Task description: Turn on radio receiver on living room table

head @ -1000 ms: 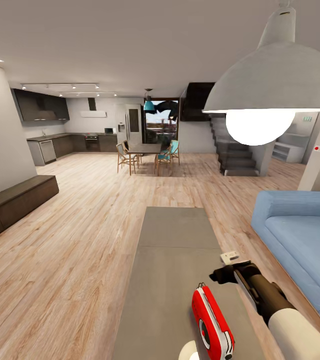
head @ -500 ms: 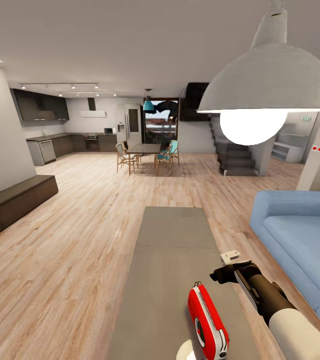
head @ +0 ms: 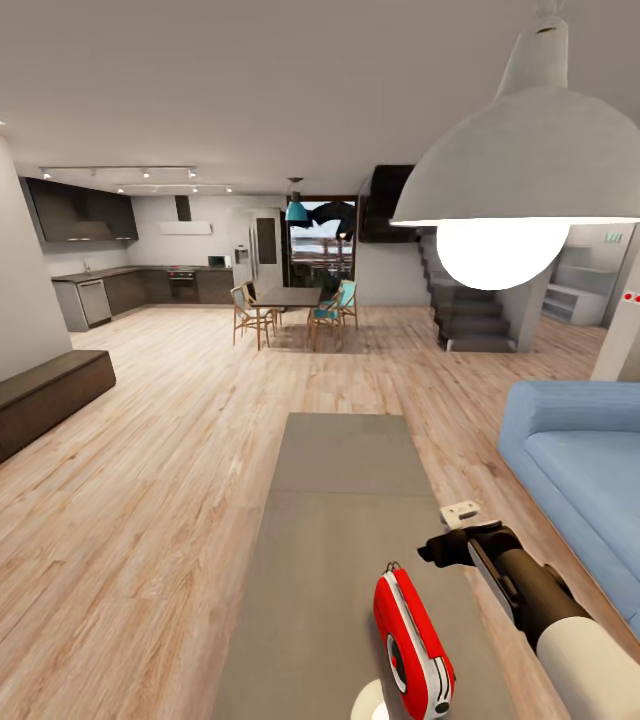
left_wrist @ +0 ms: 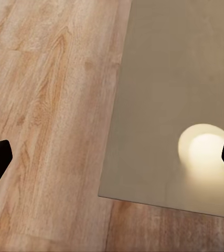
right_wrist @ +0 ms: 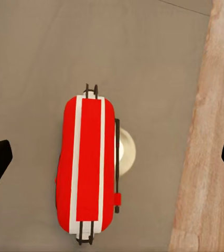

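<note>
Upright near the close end of the grey table (head: 350,500) stands one red radio receiver (head: 412,642). Directly above it hangs the right gripper (right_wrist: 112,157), fingers spread wide, holding nothing; the left gripper (left_wrist: 112,157) hangs equally wide and empty over the table's edge. Pressing off-centre could likely topple the narrow radio. One blue sofa (head: 600,480) sits beside the table.
</note>
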### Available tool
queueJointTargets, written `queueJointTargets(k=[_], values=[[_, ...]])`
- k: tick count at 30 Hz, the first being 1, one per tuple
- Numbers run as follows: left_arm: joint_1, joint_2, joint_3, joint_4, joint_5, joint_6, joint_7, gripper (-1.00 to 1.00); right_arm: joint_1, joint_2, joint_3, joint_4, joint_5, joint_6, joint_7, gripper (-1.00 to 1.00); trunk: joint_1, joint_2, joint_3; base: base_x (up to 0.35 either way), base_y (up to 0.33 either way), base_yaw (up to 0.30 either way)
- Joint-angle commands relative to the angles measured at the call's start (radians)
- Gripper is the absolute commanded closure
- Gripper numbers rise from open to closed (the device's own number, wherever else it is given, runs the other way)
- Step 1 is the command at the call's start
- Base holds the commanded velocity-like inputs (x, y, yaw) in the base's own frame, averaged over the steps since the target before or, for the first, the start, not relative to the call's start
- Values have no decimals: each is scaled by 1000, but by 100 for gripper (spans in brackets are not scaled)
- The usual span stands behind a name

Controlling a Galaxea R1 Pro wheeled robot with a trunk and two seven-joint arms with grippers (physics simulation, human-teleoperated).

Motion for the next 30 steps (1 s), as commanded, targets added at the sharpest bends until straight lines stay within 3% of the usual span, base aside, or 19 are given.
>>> queueJointTargets(k=[1,6,11,15,30], values=[[0,0,0,0,0,0,0,-100,0,1,0,0,0,0,0,-100,0,0,0,0,0,0],[0,-2,-2,0,2,-3,-2,-100,0,5,-2,0,-24,0,0,-100,0,0,0,0,0,0],[0,-2,-2,0,3,-4,-3,-100,0,6,-1,0,-74,0,0,-100,0,0,0,0,0,0],[0,-3,-2,0,2,-4,-3,-100,0,7,-1,0,-84,0,-1,-100,0,0,0,0,0,0],[0,0,-2,0,0,-4,0,-100,0,7,0,0,-87,0,-2,-100,57,-105,-47,0,0,0]])
